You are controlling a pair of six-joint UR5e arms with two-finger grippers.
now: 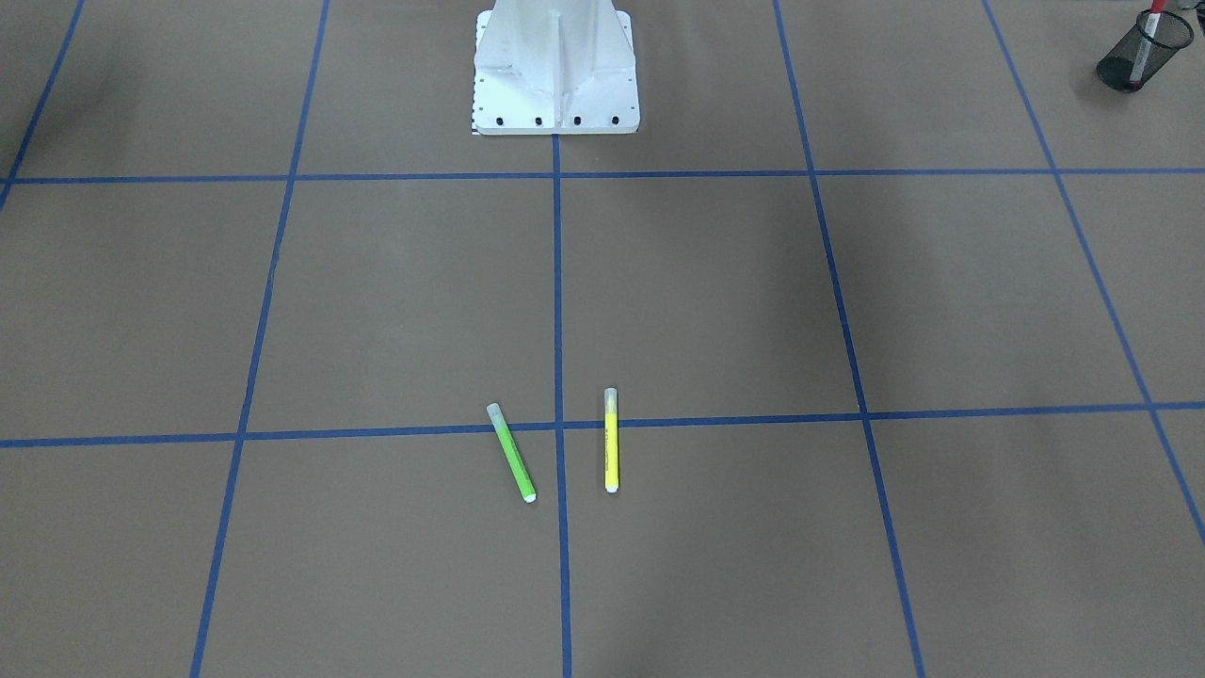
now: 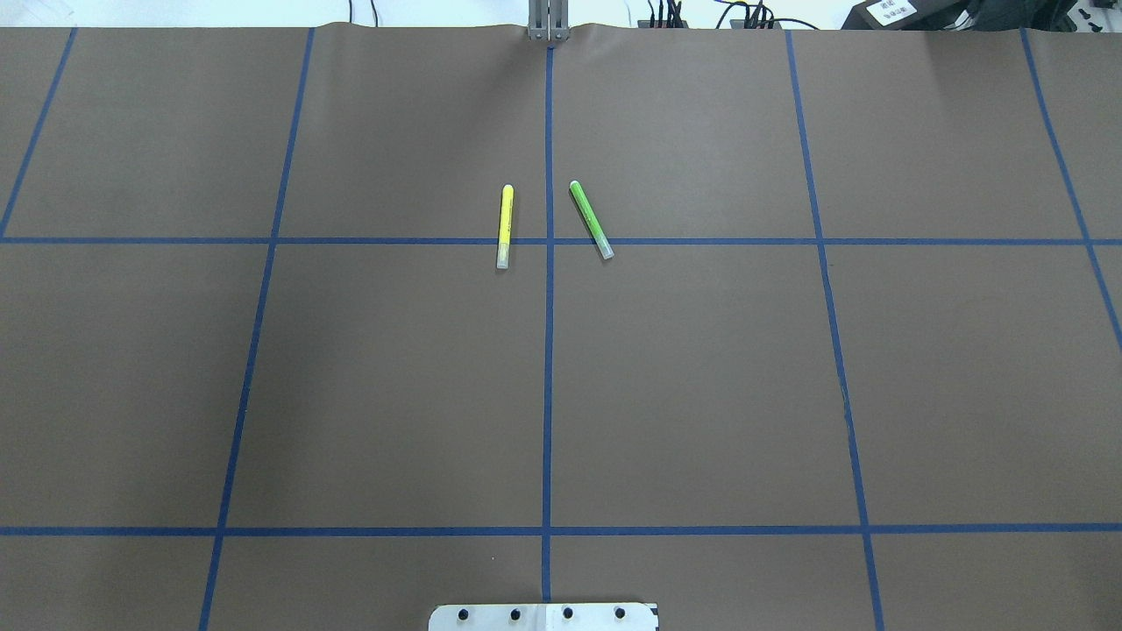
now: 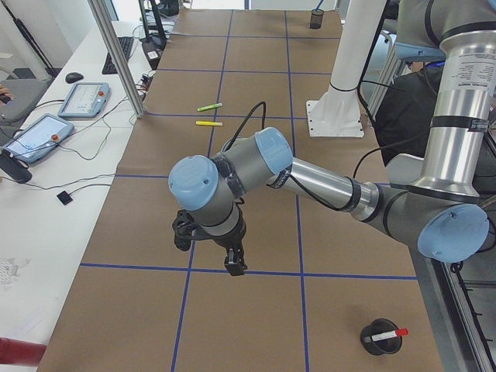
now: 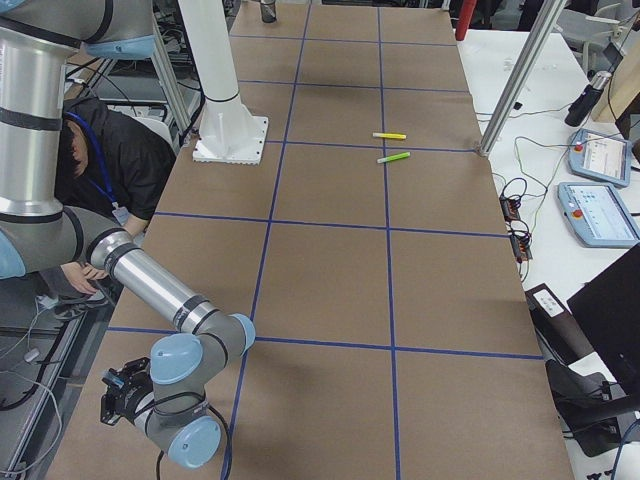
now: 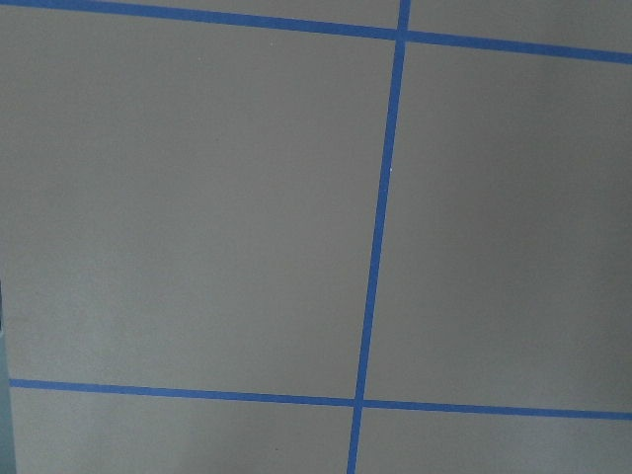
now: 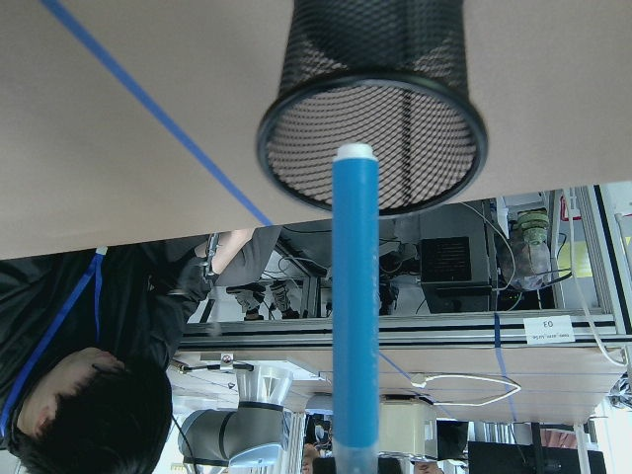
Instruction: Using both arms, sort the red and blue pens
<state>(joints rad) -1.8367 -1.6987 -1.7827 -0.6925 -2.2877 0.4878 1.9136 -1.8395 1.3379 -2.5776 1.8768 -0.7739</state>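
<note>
The blue pen fills the middle of the right wrist view, held up from the frame's bottom. Its white end sits at the mouth of a black mesh cup. My right gripper hangs over the table's near left corner in the exterior right view, shut on this pen. The red pen stands in another mesh cup, which also shows at the near corner in the exterior left view as the cup. My left gripper hovers above bare table; whether it is open or shut I cannot tell.
A green highlighter and a yellow highlighter lie side by side near the table's centre line. The white robot base stands at the table's robot side. A person sits beside the table behind the base.
</note>
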